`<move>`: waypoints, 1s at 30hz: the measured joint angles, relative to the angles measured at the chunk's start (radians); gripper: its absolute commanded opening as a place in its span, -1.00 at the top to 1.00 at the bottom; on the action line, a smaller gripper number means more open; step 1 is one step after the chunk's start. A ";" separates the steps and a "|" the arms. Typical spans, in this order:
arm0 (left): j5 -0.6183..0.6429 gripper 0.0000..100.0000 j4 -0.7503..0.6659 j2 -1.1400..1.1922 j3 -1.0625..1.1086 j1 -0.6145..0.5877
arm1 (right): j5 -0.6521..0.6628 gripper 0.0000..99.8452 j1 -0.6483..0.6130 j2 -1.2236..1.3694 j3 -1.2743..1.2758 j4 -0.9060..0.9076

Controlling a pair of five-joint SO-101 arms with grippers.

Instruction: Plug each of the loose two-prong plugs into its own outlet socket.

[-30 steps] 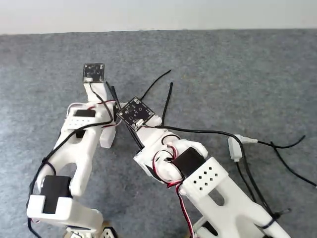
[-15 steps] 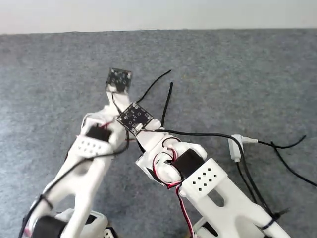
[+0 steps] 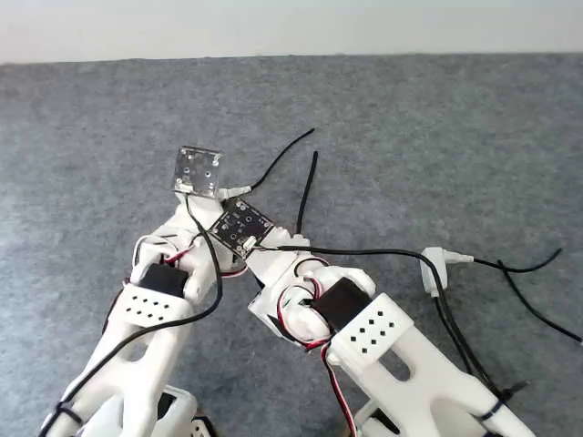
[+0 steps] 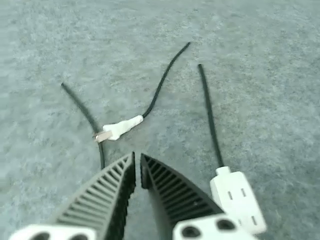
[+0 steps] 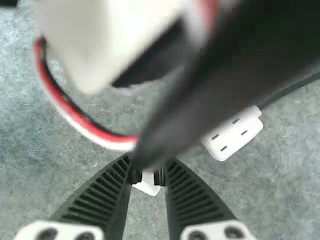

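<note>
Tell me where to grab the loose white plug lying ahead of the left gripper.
Grip the plug across its white body, behind the prongs, jaws closing on its long sides. Come straight down from above: it lies flat on the carpet, cord trailing away from the prongs.

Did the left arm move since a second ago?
Yes. The left arm's camera board swung toward the black cable tip, then pulled partly back, ending nearer it than before.

White plug [image 4: 119, 129] lies loose near socket [image 4: 239, 199]
</note>
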 measured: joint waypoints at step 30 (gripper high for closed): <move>0.003 0.97 -0.941 -0.009 0.500 -0.368 | -0.176 0.98 0.282 0.138 0.068 -0.439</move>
